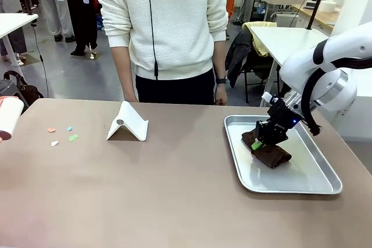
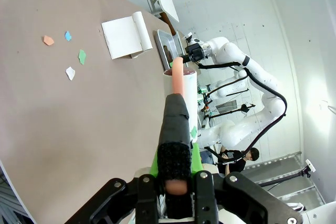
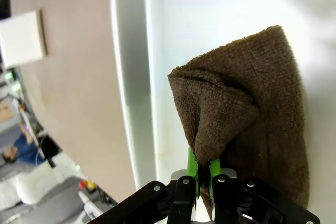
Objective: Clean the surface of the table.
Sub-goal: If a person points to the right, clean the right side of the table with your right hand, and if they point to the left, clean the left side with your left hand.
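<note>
**A:** From the front, which way does the table (image 1: 174,196) run?

**B:** Its long side goes straight across, left to right. It's one brown top, with a person (image 1: 168,21) standing at the far edge. One silver tray (image 1: 305,169) sits at its right end.

**A:** What's lying about?

**B:** One folded brown cloth (image 1: 276,155) lies in the tray, and one white folded stand (image 1: 129,123) is left of the tray. Four paper scraps (image 1: 73,137) lie farther from the tray, past the stand: orange, blue, green and white. One tilted lint roller, held by the left gripper, is farthest from the tray, at the table's left edge.

**A:** And the fingers?

**B:** The right gripper (image 1: 258,143) is down in the tray, pinching the cloth. The tabletop lies under the tray, and the fingers aren't touching it.

**A:** And the left wrist camera?

**B:** There the table (image 2: 79,129) slants from bottom left to upper right, with the tray (image 2: 167,40) at its far end. The left gripper (image 2: 176,103) has its fingers closed on the lint roller's (image 2: 188,80) handle. The tabletop is beneath them and off to the picture's left, clear of them. The stand (image 2: 123,36) and the four scraps (image 2: 82,56) lie between the fingers and the tray.

**A:** The right wrist camera?

**B:** The right gripper's (image 3: 202,163) green pads are nipped on a raised fold of the cloth (image 3: 252,108), over the tray (image 3: 128,77). The table (image 3: 73,103) is a brown strip beyond the tray's rim, on the picture's left. The stand (image 3: 21,38) is on that strip.
</note>
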Motion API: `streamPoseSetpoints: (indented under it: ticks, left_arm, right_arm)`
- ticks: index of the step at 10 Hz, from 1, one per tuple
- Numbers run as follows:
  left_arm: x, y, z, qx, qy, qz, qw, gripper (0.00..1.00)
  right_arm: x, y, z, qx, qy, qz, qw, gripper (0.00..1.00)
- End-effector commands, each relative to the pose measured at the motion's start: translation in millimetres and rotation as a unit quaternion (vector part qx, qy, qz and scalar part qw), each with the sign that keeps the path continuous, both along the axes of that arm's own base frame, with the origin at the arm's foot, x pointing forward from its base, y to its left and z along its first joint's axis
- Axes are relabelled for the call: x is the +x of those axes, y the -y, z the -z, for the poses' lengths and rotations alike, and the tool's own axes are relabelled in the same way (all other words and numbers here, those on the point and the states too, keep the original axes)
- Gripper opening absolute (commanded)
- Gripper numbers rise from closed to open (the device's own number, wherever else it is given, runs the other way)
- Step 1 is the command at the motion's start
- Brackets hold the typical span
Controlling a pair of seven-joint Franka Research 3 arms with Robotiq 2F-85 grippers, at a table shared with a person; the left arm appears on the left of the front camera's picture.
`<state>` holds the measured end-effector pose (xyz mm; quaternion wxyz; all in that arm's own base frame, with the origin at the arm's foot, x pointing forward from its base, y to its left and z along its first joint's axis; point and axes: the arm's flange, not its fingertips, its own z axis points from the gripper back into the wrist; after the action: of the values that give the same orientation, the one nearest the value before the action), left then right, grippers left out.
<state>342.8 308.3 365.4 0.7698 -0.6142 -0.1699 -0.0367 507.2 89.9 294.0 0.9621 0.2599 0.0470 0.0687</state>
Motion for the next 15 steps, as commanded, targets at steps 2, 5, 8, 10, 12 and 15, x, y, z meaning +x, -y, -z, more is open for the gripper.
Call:
streamPoseSetpoints:
  ticks: [2, 5, 8, 10, 12, 15]
  left_arm:
    - [-3, 1, -3, 0.004, 0.008, 0.005, 1.000, 0.00]
    - [-3, 1, -3, 0.004, 0.008, 0.005, 1.000, 0.00]
    - [-3, 1, -3, 0.004, 0.008, 0.005, 1.000, 0.00]
    - [-3, 1, -3, 0.004, 0.008, 0.005, 1.000, 0.00]
    - [-3, 1, -3, 0.004, 0.008, 0.005, 1.000, 0.00]
    - [-3, 1, -3, 0.004, 0.008, 0.005, 1.000, 0.00]
  right_arm:
    - [-11, -9, 0, 0.021, -0.010, -0.067, 0.997, 0.00]
    - [-23, -23, 9, 0.000, 0.024, -0.113, 0.993, 0.00]
    - [-21, -26, 15, -0.080, 0.097, -0.061, 0.990, 0.00]
    - [-12, -14, 10, -0.072, 0.112, 0.007, 0.991, 0.00]
    - [-3, 4, 6, -0.064, 0.108, 0.084, 0.989, 0.00]
    - [5, 28, 8, -0.091, 0.053, 0.157, 0.982, 0.00]
